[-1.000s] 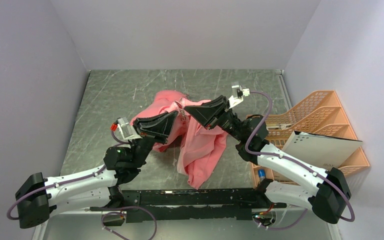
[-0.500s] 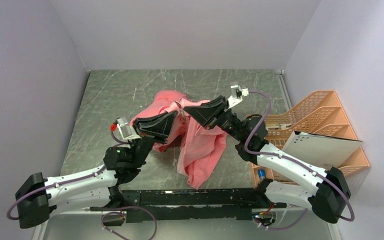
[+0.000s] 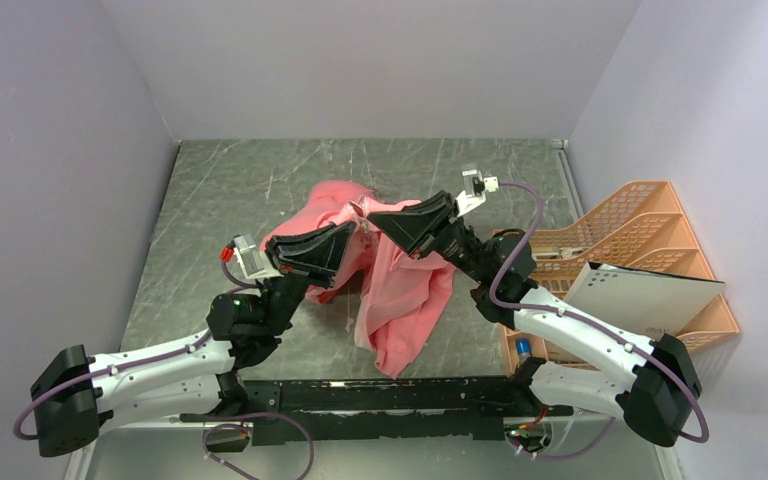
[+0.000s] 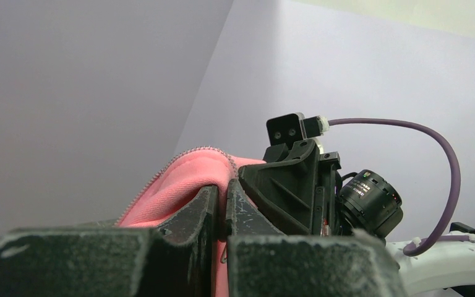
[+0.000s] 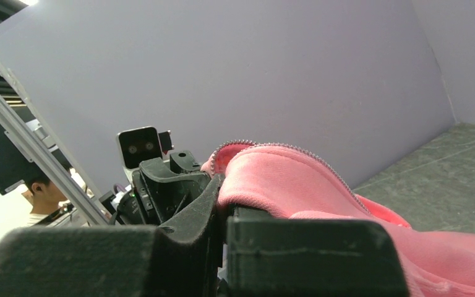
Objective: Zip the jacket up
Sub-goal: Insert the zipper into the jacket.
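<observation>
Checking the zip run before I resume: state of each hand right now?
Left hand: closed, pinching the jacket by its zipper edge.
Right hand: closed, gripping the jacket too.

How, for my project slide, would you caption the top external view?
Left pincer and right pincer shut on a salmon-pink jacket, held up between them over a grey table.

Soft even light; faint shadows; left pincer [image 4: 222, 197] blurred up close in the left wrist view.
</observation>
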`<state>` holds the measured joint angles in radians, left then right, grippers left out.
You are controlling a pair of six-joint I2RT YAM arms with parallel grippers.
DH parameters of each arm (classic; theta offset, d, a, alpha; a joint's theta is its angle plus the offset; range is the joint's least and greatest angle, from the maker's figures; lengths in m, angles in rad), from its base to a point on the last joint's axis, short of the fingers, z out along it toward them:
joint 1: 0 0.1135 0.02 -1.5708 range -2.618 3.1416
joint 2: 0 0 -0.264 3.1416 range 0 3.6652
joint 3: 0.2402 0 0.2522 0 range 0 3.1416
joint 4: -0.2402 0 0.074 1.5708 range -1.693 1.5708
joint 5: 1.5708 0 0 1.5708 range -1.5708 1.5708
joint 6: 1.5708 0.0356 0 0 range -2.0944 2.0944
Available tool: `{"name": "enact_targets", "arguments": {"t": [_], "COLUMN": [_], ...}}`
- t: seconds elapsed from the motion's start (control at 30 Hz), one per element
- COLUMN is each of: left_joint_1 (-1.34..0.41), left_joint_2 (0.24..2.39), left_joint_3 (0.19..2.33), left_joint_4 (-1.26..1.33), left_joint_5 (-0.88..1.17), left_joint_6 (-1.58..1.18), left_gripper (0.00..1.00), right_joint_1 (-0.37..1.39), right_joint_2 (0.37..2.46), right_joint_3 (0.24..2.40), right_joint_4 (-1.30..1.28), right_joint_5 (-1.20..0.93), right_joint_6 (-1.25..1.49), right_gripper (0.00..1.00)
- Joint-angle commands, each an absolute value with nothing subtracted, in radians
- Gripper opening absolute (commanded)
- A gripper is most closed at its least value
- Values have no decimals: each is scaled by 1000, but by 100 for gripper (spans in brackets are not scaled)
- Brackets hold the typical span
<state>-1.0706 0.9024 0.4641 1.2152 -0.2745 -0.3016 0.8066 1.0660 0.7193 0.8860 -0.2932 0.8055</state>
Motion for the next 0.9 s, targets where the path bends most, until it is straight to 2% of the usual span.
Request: {"name": "enact_targets", "arguments": {"t": [0.0,0.87], "left_joint_1": [-1075,-1075], "left_joint_2": [887,903], "left_joint_3": [479,473], "left_joint_4": [1293,1332], "left_joint_5": [-255,-273], "left_joint_6": [-314,-345], "left_gripper": [5,5], "right_joint_1": [811,811], "right_joint_2": [1053,1071], "right_joint_3": [743,746], "right_joint_4": [998,991], "right_joint_5": [-293,-300], "right_joint_6": [829,837], "right_gripper": [0,0]}}
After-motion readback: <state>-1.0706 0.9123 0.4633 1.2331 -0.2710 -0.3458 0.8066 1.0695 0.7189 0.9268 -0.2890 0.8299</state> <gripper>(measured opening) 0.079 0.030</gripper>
